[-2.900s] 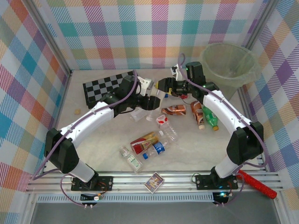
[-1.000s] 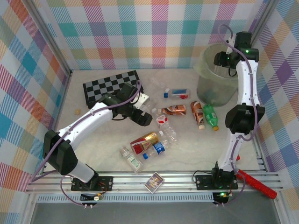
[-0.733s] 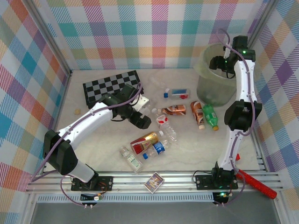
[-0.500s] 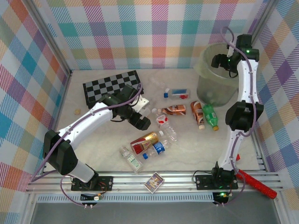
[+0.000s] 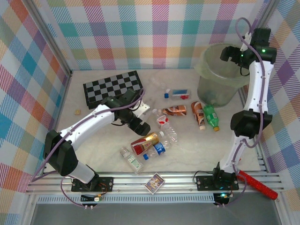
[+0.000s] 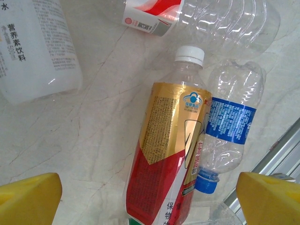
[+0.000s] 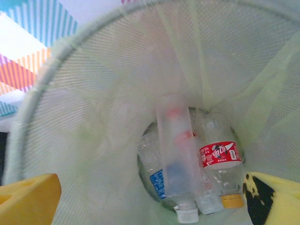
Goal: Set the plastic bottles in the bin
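My left gripper (image 5: 142, 127) hangs open over the floor bottles. In the left wrist view its yellow fingertips (image 6: 29, 197) stand wide on either side of a gold-and-red labelled bottle (image 6: 172, 159), not touching it; a blue-labelled clear bottle (image 6: 230, 125) lies against it. My right gripper (image 5: 230, 54) is open above the bin (image 5: 220, 86). The right wrist view looks down into the bin (image 7: 89, 93), where a blurred frosted bottle (image 7: 176, 150) is free of the fingers above a red-labelled bottle (image 7: 219, 157) and a blue-labelled one.
More bottles lie mid-floor: brown ones (image 5: 174, 110), a green one (image 5: 212, 116), a blue-capped one (image 5: 177, 93) and a small one (image 5: 132, 159). The chequered board (image 5: 112, 86) is at back left, a card box (image 5: 154, 183) on the front rail.
The right arm carried a bottle from mid-table up over the bin and has let it go inside. The left gripper has moved nearer, over the gold-and-red bottle.
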You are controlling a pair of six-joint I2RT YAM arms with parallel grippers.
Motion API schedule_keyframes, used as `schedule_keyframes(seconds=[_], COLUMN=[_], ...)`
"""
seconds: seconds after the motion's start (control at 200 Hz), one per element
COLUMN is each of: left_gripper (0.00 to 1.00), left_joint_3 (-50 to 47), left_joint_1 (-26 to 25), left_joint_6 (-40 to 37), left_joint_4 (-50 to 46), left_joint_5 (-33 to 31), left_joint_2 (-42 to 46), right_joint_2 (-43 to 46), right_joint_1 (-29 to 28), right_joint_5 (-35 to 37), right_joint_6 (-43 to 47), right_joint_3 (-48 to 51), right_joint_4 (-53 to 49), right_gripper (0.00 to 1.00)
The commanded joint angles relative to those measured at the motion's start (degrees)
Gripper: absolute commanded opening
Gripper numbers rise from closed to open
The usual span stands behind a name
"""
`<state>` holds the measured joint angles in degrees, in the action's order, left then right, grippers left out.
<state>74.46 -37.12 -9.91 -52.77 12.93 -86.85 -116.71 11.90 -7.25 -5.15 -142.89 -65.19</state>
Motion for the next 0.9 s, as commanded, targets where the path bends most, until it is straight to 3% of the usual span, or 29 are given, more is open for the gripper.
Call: schedule_keyframes(seconds=[0.0, 0.165, 0.315, 0.62, 0.895], left_gripper=[0.95, 0.94, 0.94, 0.95, 0.94], left_joint_3=[-1.15, -1.64, 0.04, 3.47, 4.38], left_joint_1=[-0.61, -0.67, -0.49, 4.02, 6.16], left_joint_6=[1.49, 8.20, 13.05, 11.16, 10.16], left_joint_4=[0.33, 6.26, 12.02, 15.13, 17.15], left_joint_5=[-0.46, -8.49, -12.83, -9.89, -10.65], left_joint_2=[0.54, 0.00, -4.03, -14.39, -20.00], right_joint_2=[5.66, 12.78, 20.10, 30.67, 39.62], right_joint_1=[0.14, -0.07, -0.04, -1.13, -2.84], right_joint_5=[-2.95, -7.32, -16.22, -28.71, -40.31], right_joint_6=[-1.92, -3.35, -5.61, -11.29, -12.82], right_joint_3=[1.83, 9.03, 16.92, 22.51, 35.65], right_joint_4=[-0.54, 1.54, 4.17, -2.35, 3.08], right_gripper=[0.99, 0.99, 0.98, 0.95, 0.95])
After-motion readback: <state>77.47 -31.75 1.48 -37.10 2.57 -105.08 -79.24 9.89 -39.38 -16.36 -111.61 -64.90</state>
